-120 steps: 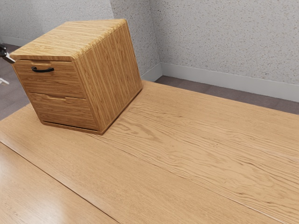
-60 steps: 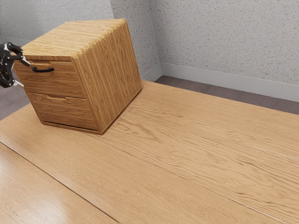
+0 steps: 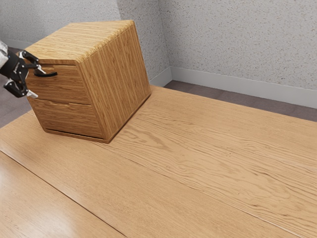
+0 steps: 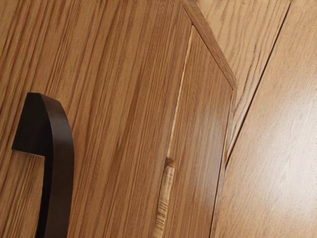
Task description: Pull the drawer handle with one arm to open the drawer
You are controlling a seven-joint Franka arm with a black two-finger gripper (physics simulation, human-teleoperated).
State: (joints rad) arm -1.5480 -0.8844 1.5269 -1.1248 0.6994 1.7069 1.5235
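The gripper [image 3: 35,79], spread wide, hangs just beside the black handle [image 3: 49,75] of the top drawer [image 3: 64,88], seemingly lined up to straddle it before pulling.

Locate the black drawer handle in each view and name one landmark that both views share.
Exterior view: the handle sits high on the top drawer front, at the exterior view's left.
Wrist view: the handle is a dark curved bar close to the hand, on the same drawer front.
Shared landmark: the seam between the two drawers.
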